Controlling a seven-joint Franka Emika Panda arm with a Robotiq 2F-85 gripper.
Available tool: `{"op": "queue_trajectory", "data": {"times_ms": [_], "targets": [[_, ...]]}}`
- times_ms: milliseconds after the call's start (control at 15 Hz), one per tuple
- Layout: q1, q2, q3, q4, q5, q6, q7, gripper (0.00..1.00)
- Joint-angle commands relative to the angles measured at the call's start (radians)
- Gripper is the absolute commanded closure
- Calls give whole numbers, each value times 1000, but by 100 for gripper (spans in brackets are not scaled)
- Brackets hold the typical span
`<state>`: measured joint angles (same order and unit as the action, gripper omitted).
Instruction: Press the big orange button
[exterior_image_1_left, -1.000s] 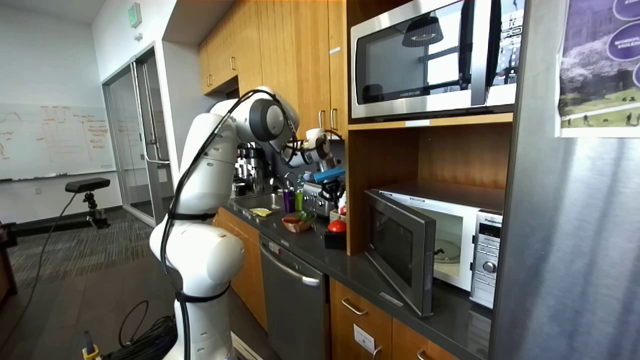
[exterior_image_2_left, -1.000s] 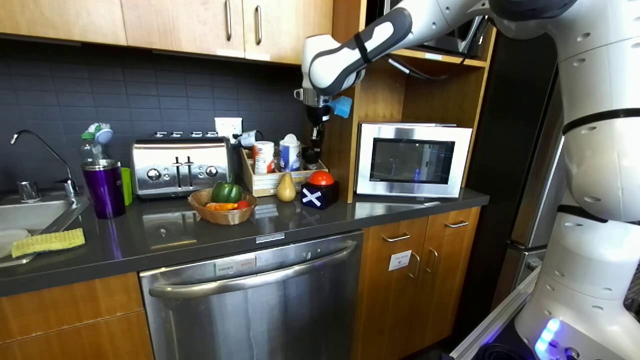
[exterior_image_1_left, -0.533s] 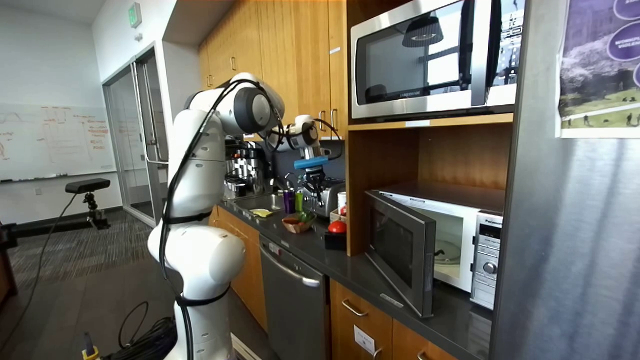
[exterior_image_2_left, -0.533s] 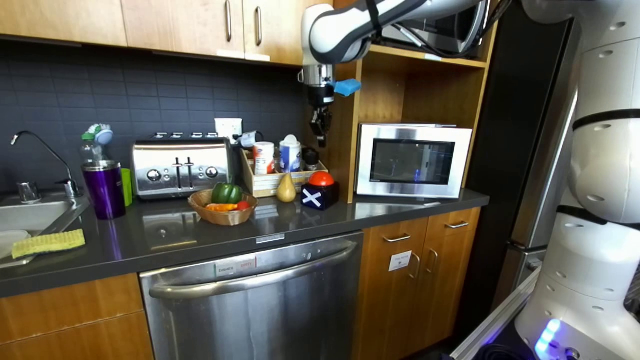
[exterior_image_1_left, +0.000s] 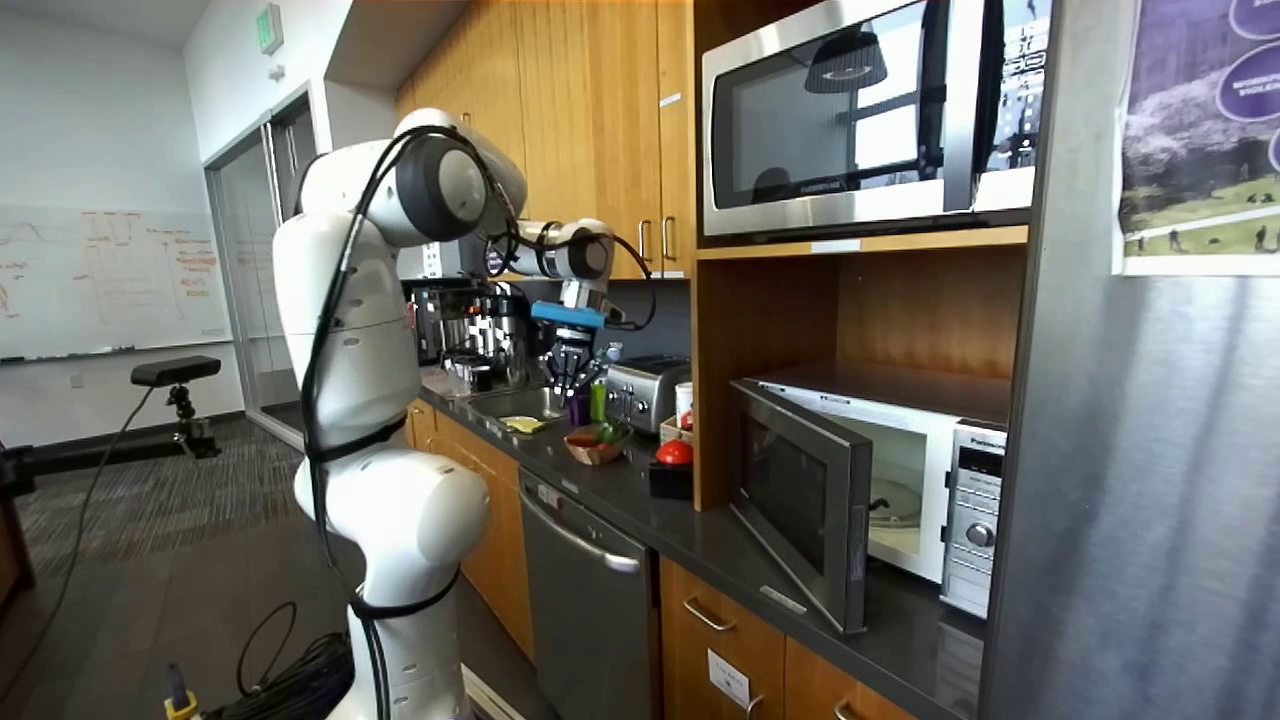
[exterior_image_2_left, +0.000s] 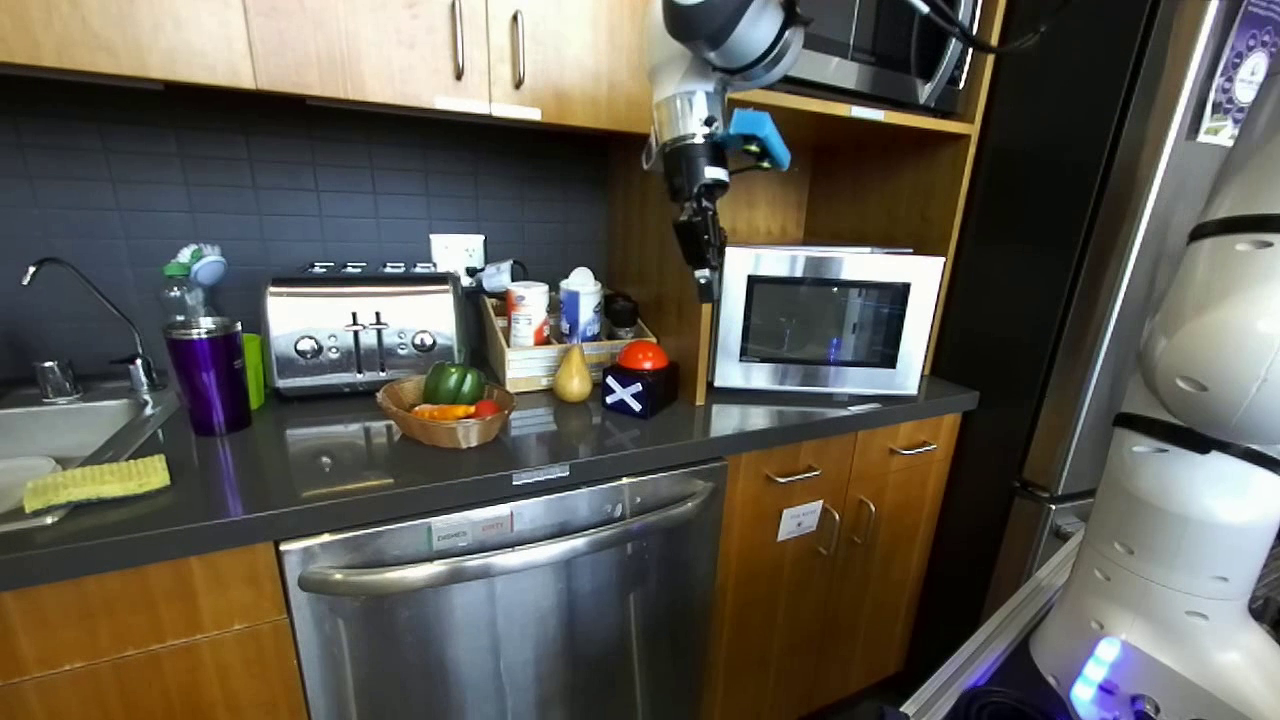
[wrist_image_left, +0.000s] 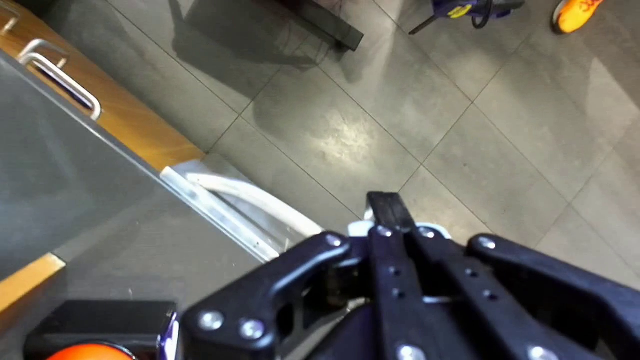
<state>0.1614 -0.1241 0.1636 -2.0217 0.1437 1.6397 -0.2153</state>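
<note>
The big orange button (exterior_image_1_left: 674, 453) is a red-orange dome on a black box with a white X, standing on the counter beside the wooden cabinet side. It shows whole in an exterior view (exterior_image_2_left: 642, 355) and partly at the bottom left edge of the wrist view (wrist_image_left: 90, 353). My gripper (exterior_image_2_left: 708, 288) hangs in the air above counter height, apart from the button. In the wrist view my gripper's fingertips (wrist_image_left: 390, 210) are together with nothing between them, and floor shows beyond them. The gripper also shows in an exterior view (exterior_image_1_left: 568, 388).
A yellow pear (exterior_image_2_left: 573, 375), a wooden crate (exterior_image_2_left: 530, 368) with canisters and a vegetable basket (exterior_image_2_left: 445, 428) stand near the button. A toaster (exterior_image_2_left: 365, 335) is farther along. The lower microwave (exterior_image_1_left: 800, 490) has its door open. The dishwasher handle (exterior_image_2_left: 510, 568) juts out below the counter edge.
My arm has pulled back from above the button area, away from the back wall and out toward the robot's base. The button and the counter objects have not moved.
</note>
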Motion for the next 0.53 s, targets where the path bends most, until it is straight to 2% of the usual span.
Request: {"op": "queue_trajectory", "data": {"times_ms": [0, 333, 467], "targets": [[-35, -247, -52, -251, -57, 97, -38, 100], [-103, -528, -158, -509, -154, 272, -36, 100], [-139, -642, -208, -587, -166, 300, -17, 100]]}}
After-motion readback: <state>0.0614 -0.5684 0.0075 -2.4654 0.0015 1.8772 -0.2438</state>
